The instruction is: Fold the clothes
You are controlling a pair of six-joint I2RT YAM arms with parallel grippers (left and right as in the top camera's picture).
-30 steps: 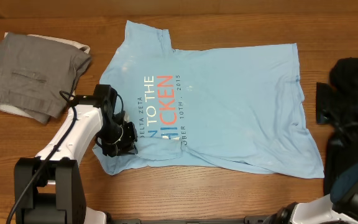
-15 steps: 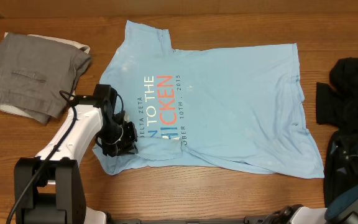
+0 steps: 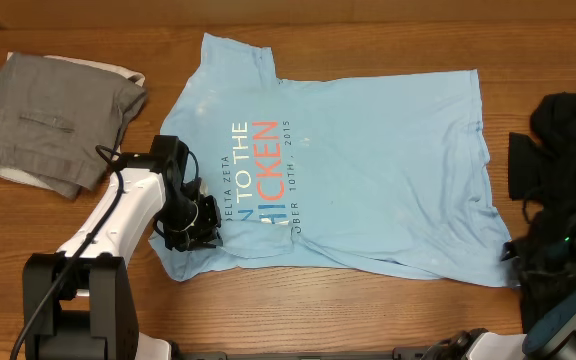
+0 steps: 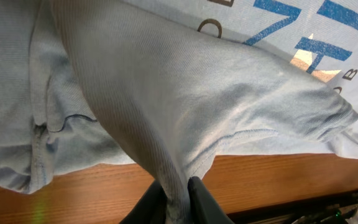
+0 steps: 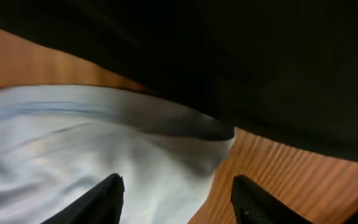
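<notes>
Right tool (image 5: 178,190) now at T-shirt (image 3: 368,160) corner, spread, seemingly empty; left tool (image 4: 176,198) pinching fold.

Brown wooden table (image 3: 368,310): light blue printed T-shirt (image 3: 368,170) spread from left claw (image 3: 196,222) to right claw (image 3: 524,258); grey folded garment (image 3: 53,115) beyond left claw, black clothes pile (image 3: 565,118) beyond right claw.

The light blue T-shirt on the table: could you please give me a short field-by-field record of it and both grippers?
garment: light blue T-shirt, spread on the wooden table, printed side up
left gripper: shut, pinching a fold of fabric near the shirt's lower left corner
right gripper: open, fingers over the shirt's lower right corner, not gripping
other items: folded grey garment beyond the shirt's left side; black pile, probably clothing, on the right
fold state: lower left part folded over the print
</notes>
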